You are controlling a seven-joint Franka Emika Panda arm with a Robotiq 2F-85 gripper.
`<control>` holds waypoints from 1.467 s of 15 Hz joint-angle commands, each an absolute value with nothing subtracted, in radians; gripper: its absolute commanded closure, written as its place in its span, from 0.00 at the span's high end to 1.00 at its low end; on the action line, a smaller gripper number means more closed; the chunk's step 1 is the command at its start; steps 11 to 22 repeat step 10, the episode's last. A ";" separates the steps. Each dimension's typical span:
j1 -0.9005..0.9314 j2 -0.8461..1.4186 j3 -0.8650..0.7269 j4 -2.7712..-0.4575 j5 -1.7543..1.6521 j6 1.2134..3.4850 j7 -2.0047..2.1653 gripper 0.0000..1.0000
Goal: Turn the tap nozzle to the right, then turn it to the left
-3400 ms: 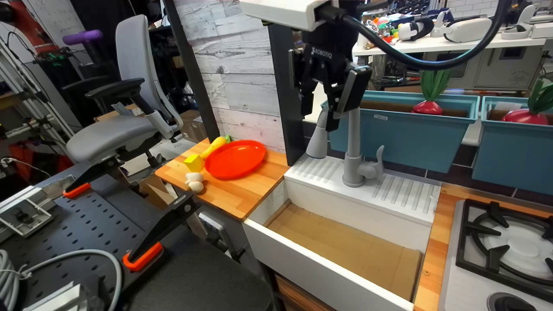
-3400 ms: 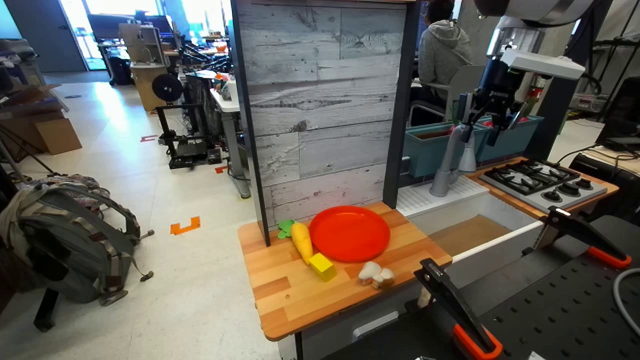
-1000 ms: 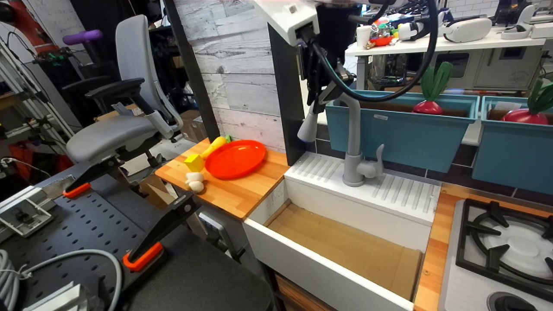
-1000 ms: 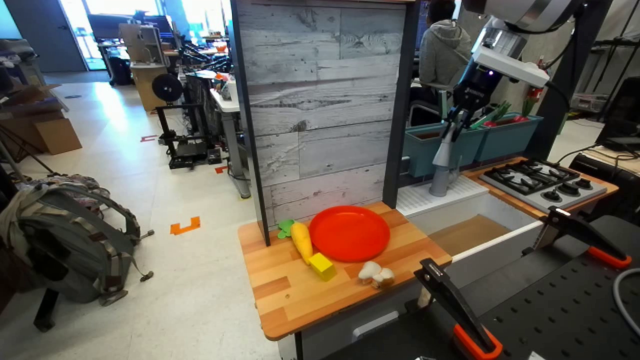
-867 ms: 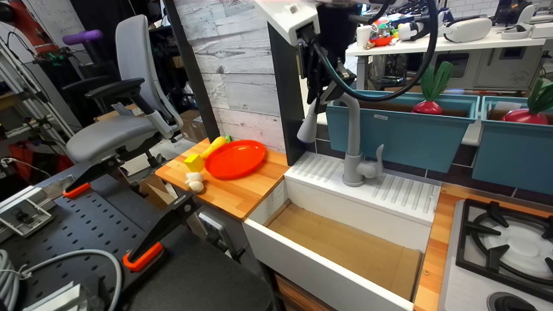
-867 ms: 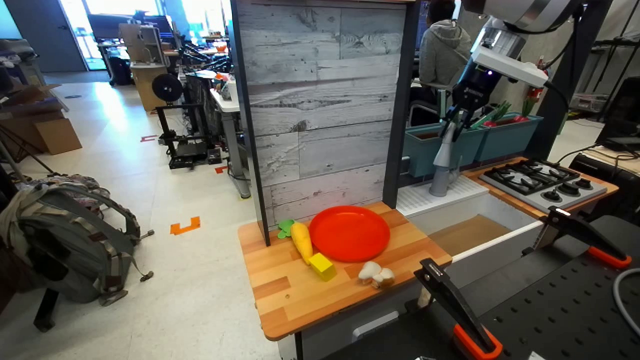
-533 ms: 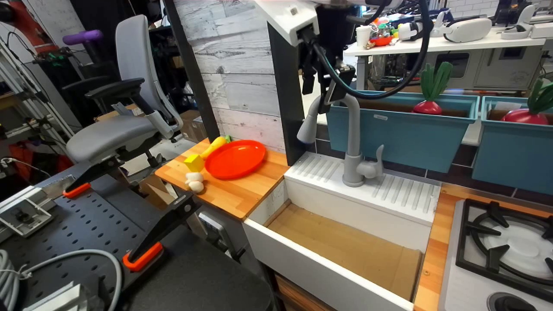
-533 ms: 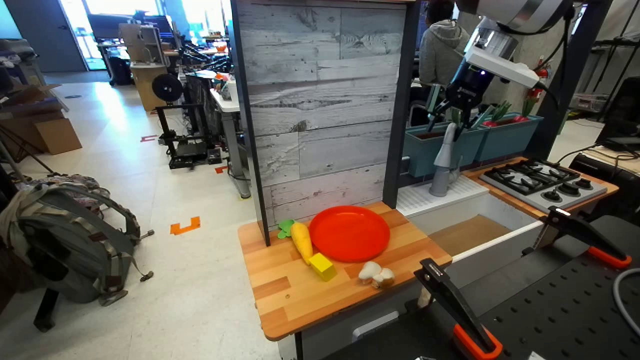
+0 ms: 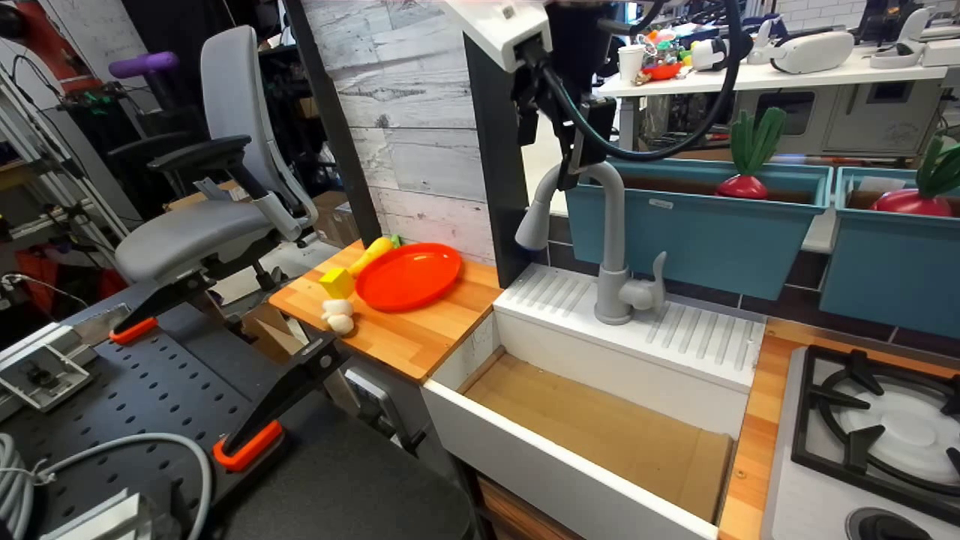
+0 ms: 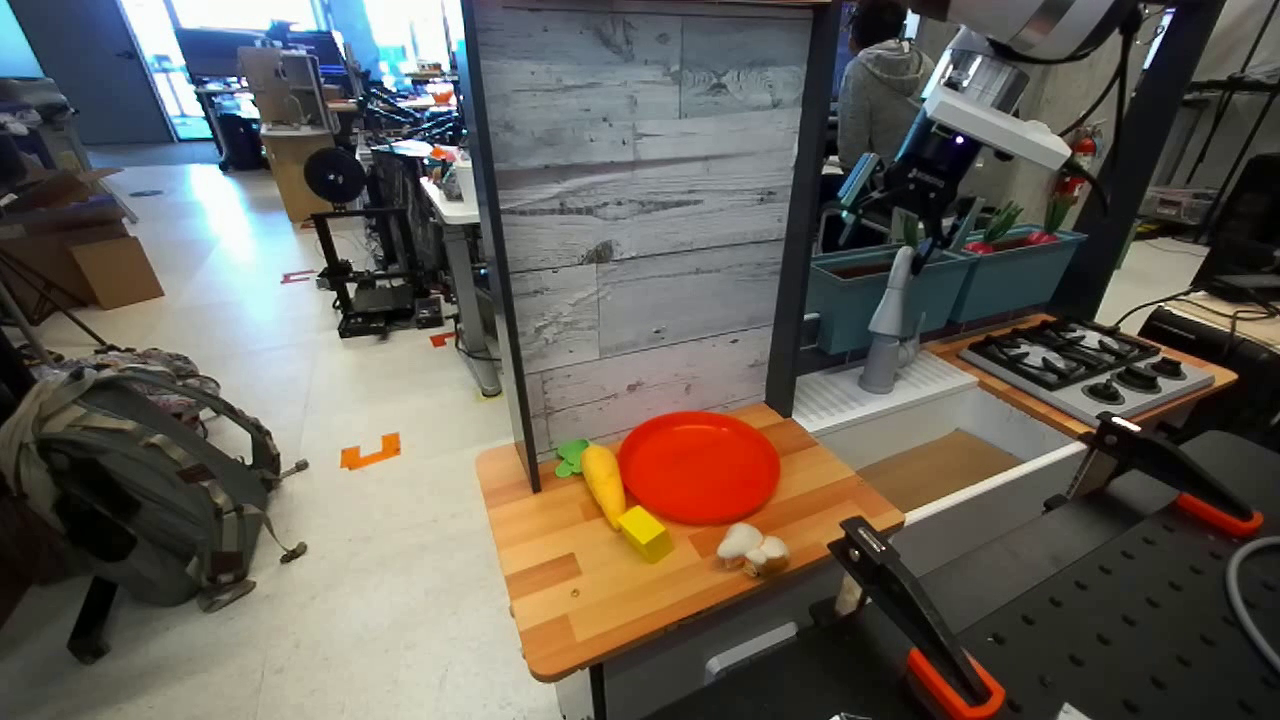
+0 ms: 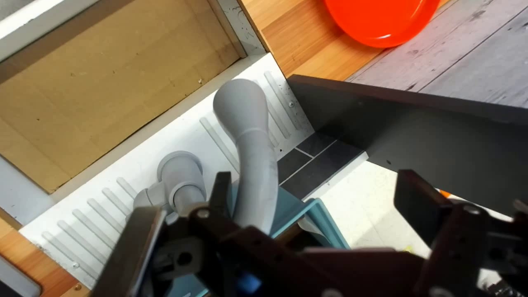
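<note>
tap nozzle [image 9: 615, 214] has swung its head [image 9: 532, 226] toward the pale plank panel [image 9: 427, 127] over these last seconds; the hand [image 11: 314, 175] has since spread its fingers and risen a little.

left to right, in an exterior view:

- black clamps [image 9: 281, 397] reach over the edge of a dark bench [image 9: 352, 472]: probably there to stop it creeping under load.
- wooden surface [image 9: 409, 341] carries a red plate [image 9: 409, 277], with yellow toy vegetable [image 9: 371, 256], yellow block [image 9: 337, 283] and pale mushroom-like lumps [image 9: 339, 318] bunched along one side. parked out of the way, i'd guess.
- nozzle's riser upright on the ribbed ledge [image 9: 660, 322] behind the sink [image 9: 540, 469], head angled down near a dark post [image 9: 502, 187]. seems to pivot low, so a sideways push up on the arch ought to do.
- hand about the arch's top, fingers well apart, gripping nothing. wrist view puts the neck in the gap, close by one finger; touching or not, can't tell. spread like this probably to let go or shift over for the other turn. one swing looks made; whether it counts as right or left, unsure.
- small lever [image 9: 660, 274] just right of the riser; not wanted here.
- planters [image 9: 697, 232] behind, stove [image 9: 896, 427] far right. planters the likelier thing to clip if a finger follows through deep.
</note>
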State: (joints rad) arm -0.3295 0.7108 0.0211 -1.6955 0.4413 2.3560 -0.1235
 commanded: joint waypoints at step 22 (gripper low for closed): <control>-0.319 0.520 -0.026 -1.833 0.331 2.133 -0.273 1.00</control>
